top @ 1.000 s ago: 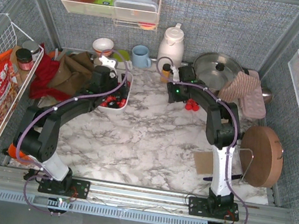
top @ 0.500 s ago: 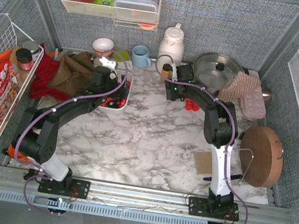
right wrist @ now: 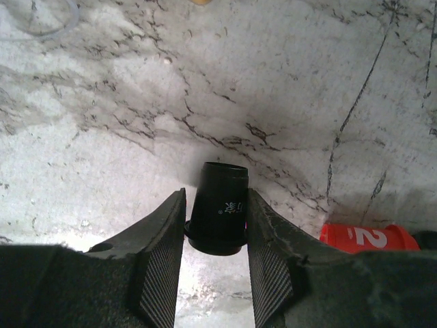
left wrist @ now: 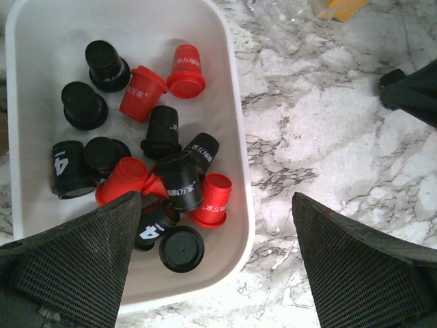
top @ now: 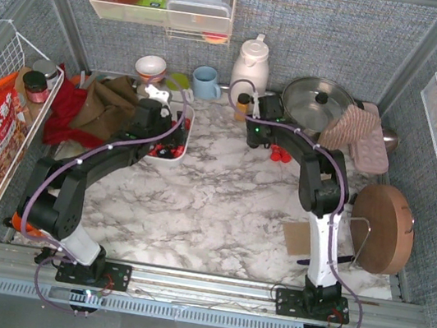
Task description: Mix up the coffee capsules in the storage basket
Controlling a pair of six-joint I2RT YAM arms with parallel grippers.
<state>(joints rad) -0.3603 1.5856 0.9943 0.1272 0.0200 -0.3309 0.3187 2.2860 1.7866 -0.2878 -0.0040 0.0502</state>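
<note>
The right gripper (right wrist: 216, 205) is closed on 1 black capsule (right wrist: 218, 213). Its 2 fingers press the pod's sides, the wide rim toward the wrist and the narrow end pointing away. This happens over the marble table (right wrist: 307, 82), well apart from the storage basket (left wrist: 240, 157) (whether the pod is lifted off the marble I cannot tell). Some red capsules lie on the table just to the right of that gripper.

The left gripper (left wrist: 217, 201) hangs spread wide above the basket's near end and holds nothing. The other coffee capsules (left wrist: 162, 130), red and black, lie jumbled in the basket, some upright and some tipped over. Most of them are heaped toward the left gripper.
</note>
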